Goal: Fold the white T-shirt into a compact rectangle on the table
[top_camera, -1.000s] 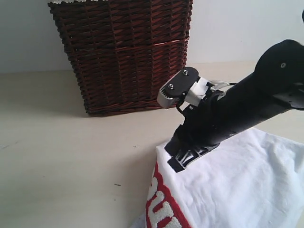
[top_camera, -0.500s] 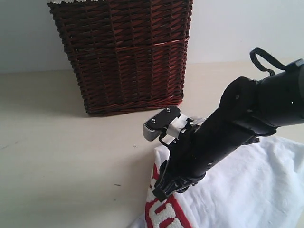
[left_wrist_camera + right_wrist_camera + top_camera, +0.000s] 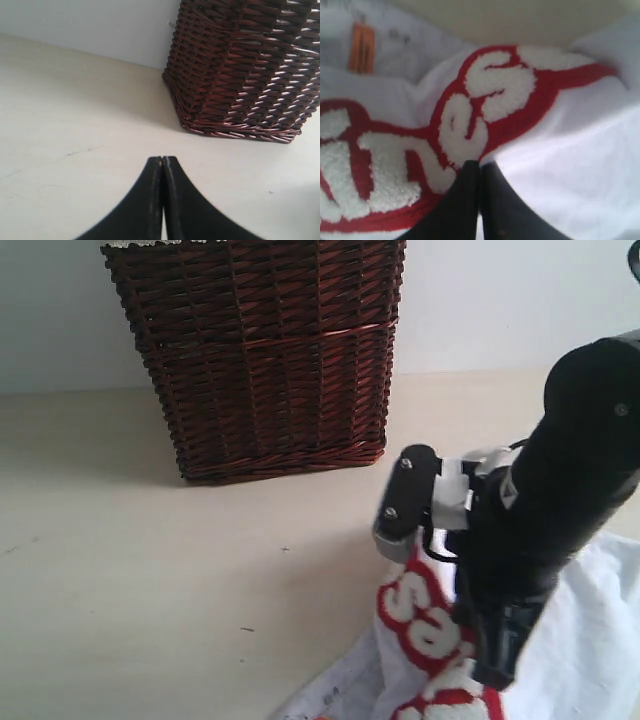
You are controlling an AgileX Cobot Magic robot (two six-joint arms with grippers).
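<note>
My right gripper (image 3: pixel 480 165) has its jaws pressed together, pinching a fold of the white T-shirt (image 3: pixel 600 640) beside the fuzzy red-outlined letters (image 3: pixel 490 100). The shirt lies bunched at the table's near right. The lettered band runs up from the cloth to my fingertips, the orange neck tag (image 3: pixel 361 47) off to one side. Its long axis I cannot tell. My left gripper (image 3: pixel 162 160) is closed on nothing over the bare table (image 3: pixel 150 570). Beyond stands the dark wicker basket (image 3: pixel 260 350).

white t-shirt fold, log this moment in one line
right gripper: shut on white T-shirt, lettered edge raised | left gripper: shut, empty, basket ahead | fold: not done
</note>
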